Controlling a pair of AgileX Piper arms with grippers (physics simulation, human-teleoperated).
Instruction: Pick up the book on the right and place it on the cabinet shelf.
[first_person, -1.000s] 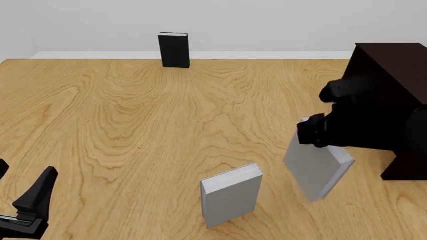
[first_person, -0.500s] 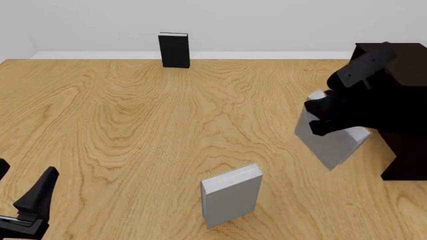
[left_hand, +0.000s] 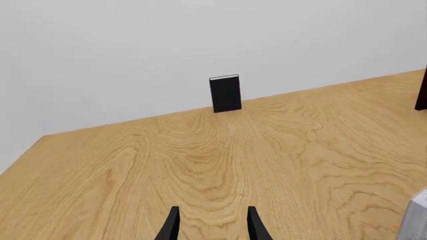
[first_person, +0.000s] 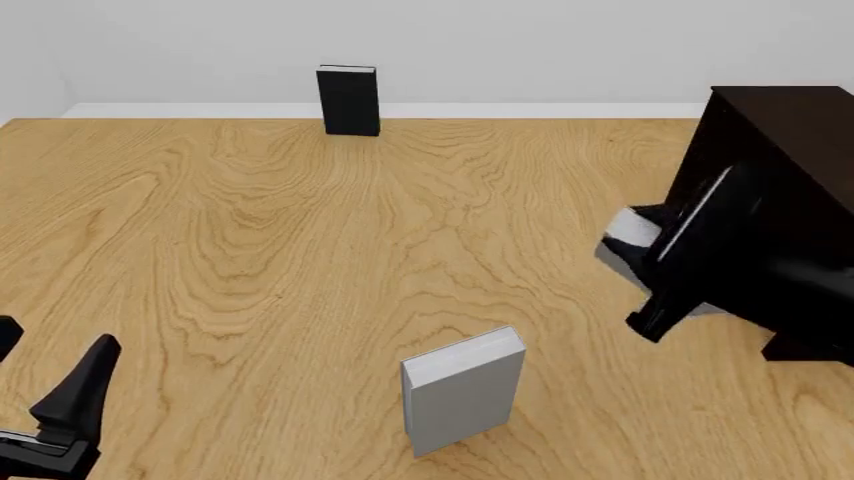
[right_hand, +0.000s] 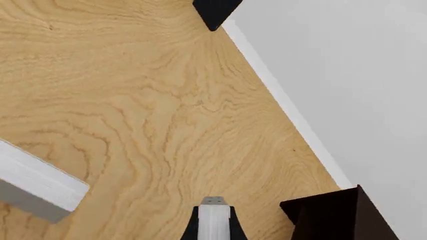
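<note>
The book (first_person: 625, 230) on the right is light grey and lifted off the table, just left of the dark cabinet (first_person: 787, 130). The black right arm (first_person: 721, 250) covers most of it. In the right wrist view my right gripper (right_hand: 213, 225) is shut on the book (right_hand: 213, 217), whose grey edge shows between the fingers, with a corner of the cabinet (right_hand: 333, 215) beside it. The cabinet shelf itself cannot be made out. My left gripper (first_person: 40, 365) sits open near the table's front left, holding nothing, its fingers (left_hand: 173, 225) spread apart.
A second grey book (first_person: 463, 390) stands upright near the front middle of the table, also seen as the grey book (right_hand: 37, 182) in the right wrist view. A black book (first_person: 348, 100) stands at the far edge by the wall. Wooden tabletop (first_person: 267, 250) lies between them.
The right arm has lifted the grey book higher and swung it toward the cabinet, turning so the arm now hides most of it. The left arm and the other books have not moved.
</note>
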